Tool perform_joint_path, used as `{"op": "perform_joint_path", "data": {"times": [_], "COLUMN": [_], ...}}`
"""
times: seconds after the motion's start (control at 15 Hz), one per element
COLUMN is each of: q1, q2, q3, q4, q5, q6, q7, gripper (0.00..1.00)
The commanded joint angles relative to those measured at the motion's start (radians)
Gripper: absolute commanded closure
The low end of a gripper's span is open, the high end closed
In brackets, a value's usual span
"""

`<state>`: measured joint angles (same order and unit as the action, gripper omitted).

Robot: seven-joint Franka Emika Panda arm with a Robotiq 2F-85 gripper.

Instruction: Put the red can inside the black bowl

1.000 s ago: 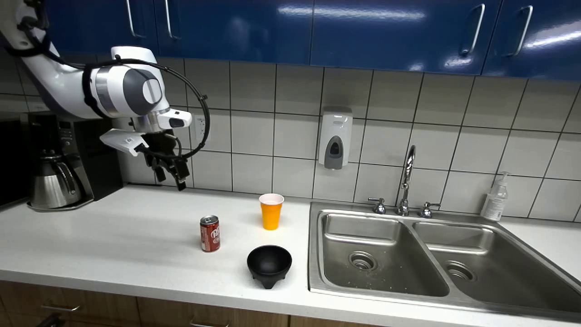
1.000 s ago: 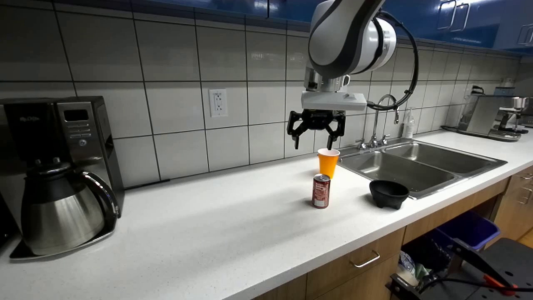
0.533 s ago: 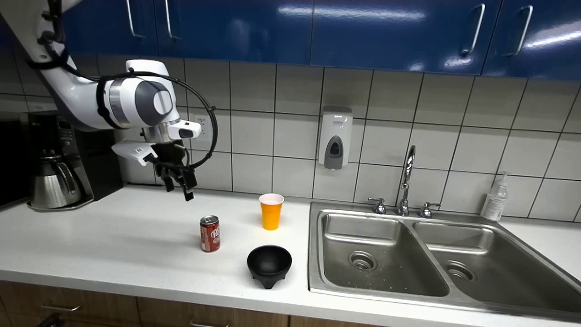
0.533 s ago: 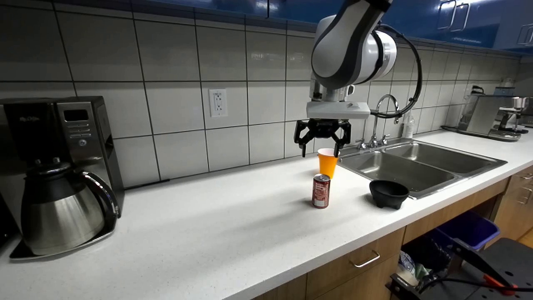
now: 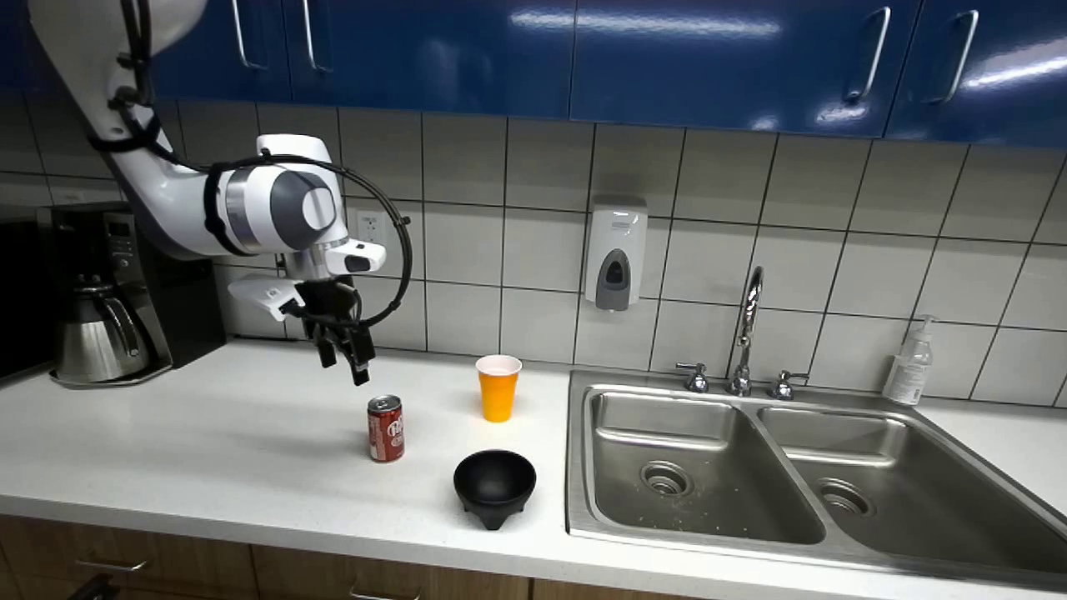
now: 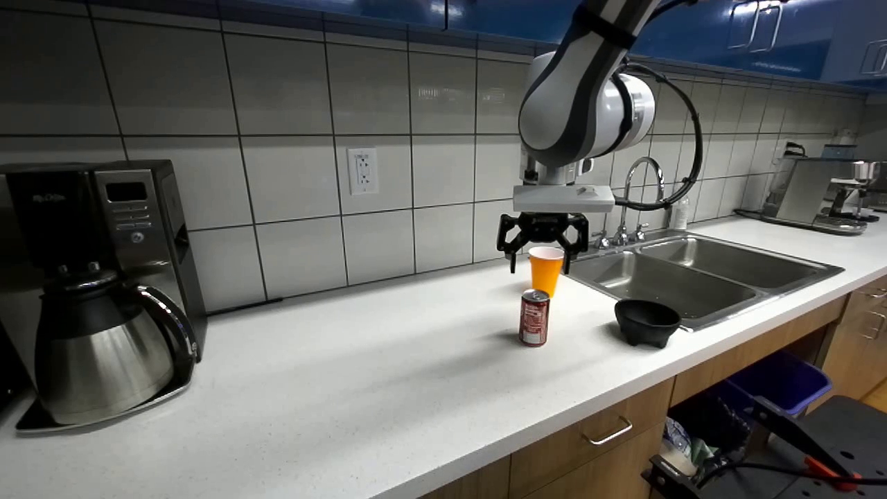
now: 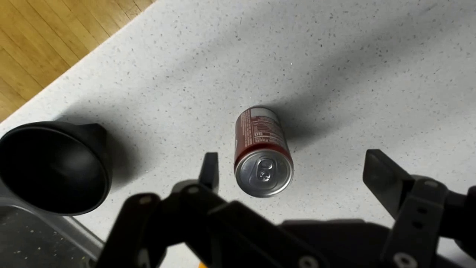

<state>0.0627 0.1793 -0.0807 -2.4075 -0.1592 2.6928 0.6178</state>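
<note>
The red can stands upright on the white counter, and it also shows in an exterior view. In the wrist view the can shows its silver top, between the fingers but nearer the left one. The black bowl stands on short feet near the sink; it also shows in an exterior view and at the left of the wrist view. My gripper is open and empty, above the counter and higher than the can, pointing down. It also shows in an exterior view and the wrist view.
An orange cup stands behind the can, near the tiled wall. A steel double sink lies beside the bowl. A coffee maker stands at the counter's far end. The counter's front edge runs close to the bowl.
My open gripper has come down and nearer to the can, moving right in both exterior views. The can, bowl and cup have not moved.
</note>
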Motion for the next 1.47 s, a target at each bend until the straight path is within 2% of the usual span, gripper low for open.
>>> {"op": "perform_joint_path", "data": {"times": [0.0,1.4], "q1": [0.011,0.040], "q2": [0.068,0.312], "q3": [-0.020,-0.086], "q4": [0.051,0.254], "q5": [0.002,0.137], "q6": [0.006,-0.011], "q7": [0.032,0.023], "gripper": [0.00,0.00]}}
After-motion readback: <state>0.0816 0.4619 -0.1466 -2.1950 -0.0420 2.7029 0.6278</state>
